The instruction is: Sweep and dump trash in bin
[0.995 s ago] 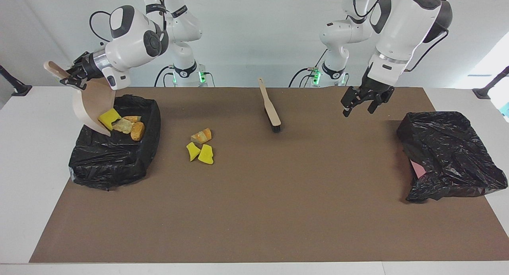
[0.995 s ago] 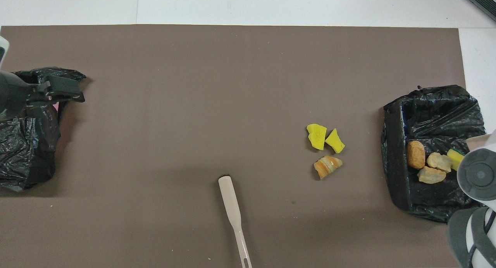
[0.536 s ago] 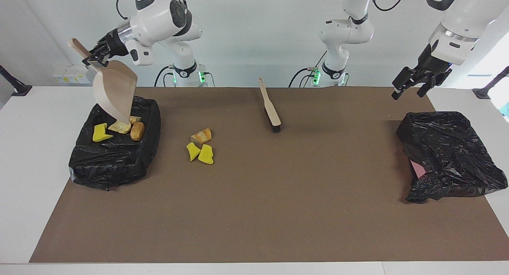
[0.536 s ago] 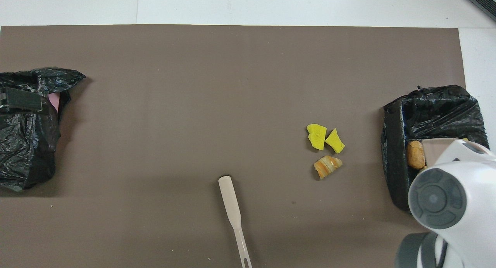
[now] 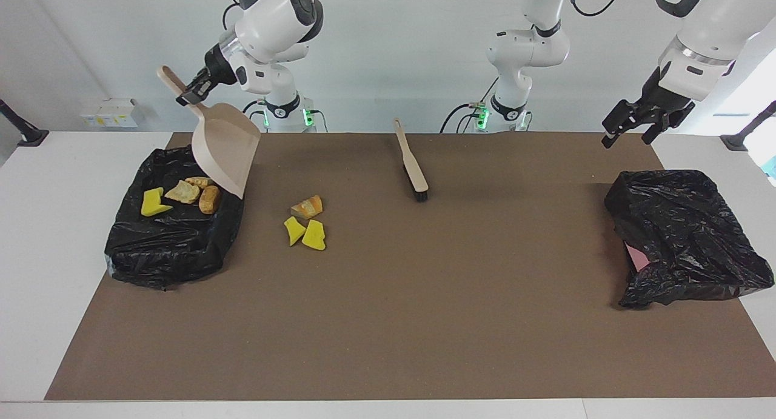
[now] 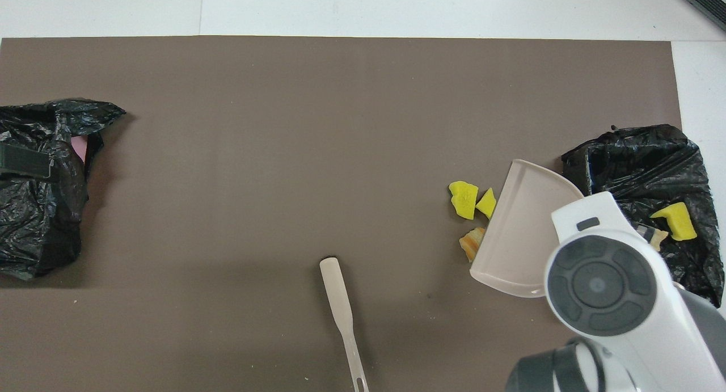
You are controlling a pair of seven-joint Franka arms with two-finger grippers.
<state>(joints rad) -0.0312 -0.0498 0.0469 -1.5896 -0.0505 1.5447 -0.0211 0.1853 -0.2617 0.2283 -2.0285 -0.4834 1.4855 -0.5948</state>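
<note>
Right arm's end of the table (image 5: 388, 322): open bin lined with a black plastic bag (image 5: 173, 255). Four pieces of the trash lie inside it: one yellow foam wedge (image 5: 154, 202) and three golden-brown bread-like lumps (image 5: 182, 191), close together, below the right arm's fingers and a little toward the table's end.

Right arm's fingers (image 5: 189, 95): closed on the handle of the beige plastic dustpan (image 5: 225, 146), raised in the air. Handle points up past the fingers. The pan hangs down from them, mouth lowest, tilted. Its lip is past the bin's rim on the side toward the table's middle. Nothing shows in the pan.

Rest of the trash, on the brown table surface just beside the bin, toward the left arm's fingers: one golden-brown striped lump (image 5: 307, 207) and two yellow foam wedges (image 5: 294, 230), touching or nearly so. The wedges lie farther from the robots than the lump. From overhead the raised pan covers part of the lump.

Mid-table: a brush with a flat beige handle and black bristles (image 5: 415, 170) lies unheld, bristle end farther from the robots, well apart from both sets of fingers.

Left arm's fingers (image 5: 612, 131): spread open, holding nothing, in the air. The arm waits.

Below them, at the left arm's end: a second bin under a crumpled black plastic bag (image 5: 685, 237), with a bit of pink showing at its edge.
</note>
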